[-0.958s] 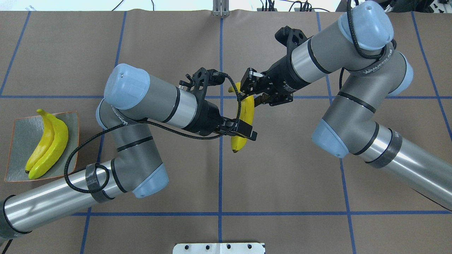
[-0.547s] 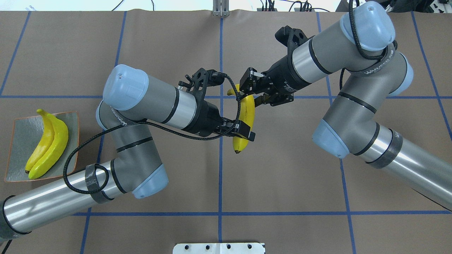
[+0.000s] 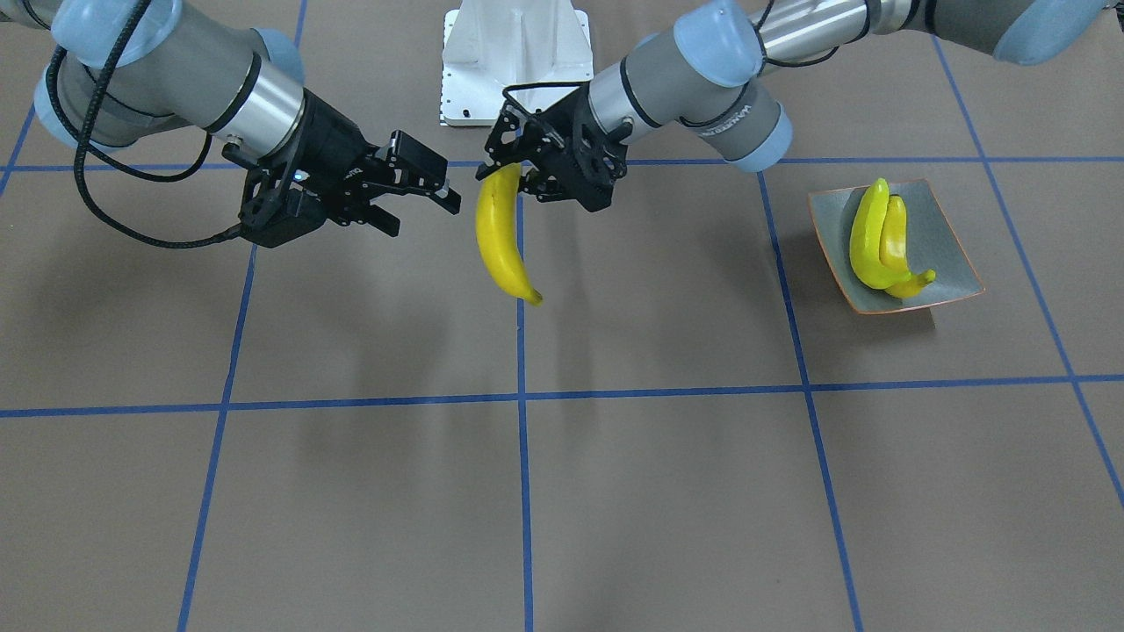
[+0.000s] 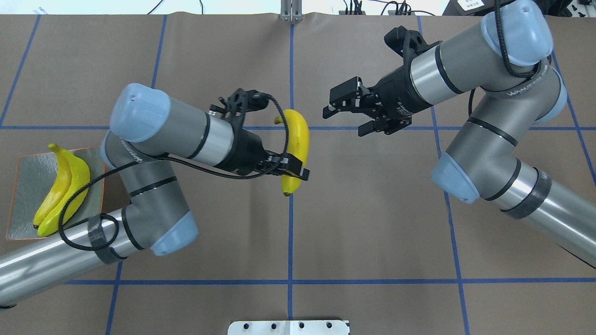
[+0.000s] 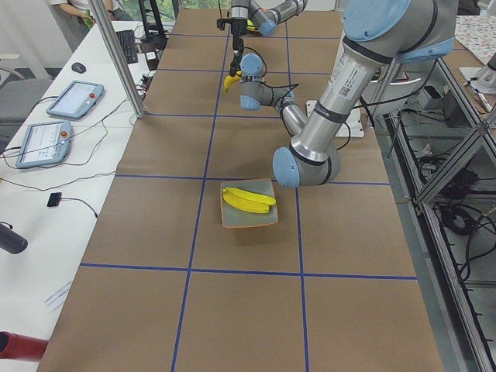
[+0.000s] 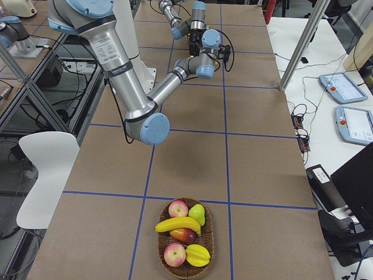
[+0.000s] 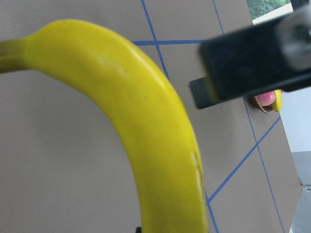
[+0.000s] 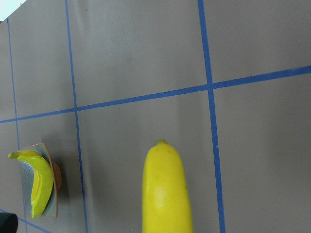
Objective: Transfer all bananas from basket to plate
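My left gripper [image 4: 292,171] is shut on one end of a yellow banana [image 4: 298,139] and holds it above the table's middle; it also shows in the front view [image 3: 500,233] and fills the left wrist view [image 7: 146,131]. My right gripper [image 4: 343,123] is open and empty, a short way right of that banana. The grey-green plate [image 4: 25,172] at the far left holds two bananas [image 4: 65,190]. The basket [image 6: 186,269] at the table's right end holds one more banana [image 6: 178,224].
The basket also holds apples [image 6: 178,208], a green pear [image 6: 198,213] and a yellow fruit [image 6: 198,255]. The left arm's elbow [image 4: 139,195] hangs beside the plate's right edge. A white mount [image 4: 288,327] sits at the near table edge.
My right gripper has let go of the banana, opened and drawn back to the right. My left gripper has carried the banana a little to the left.
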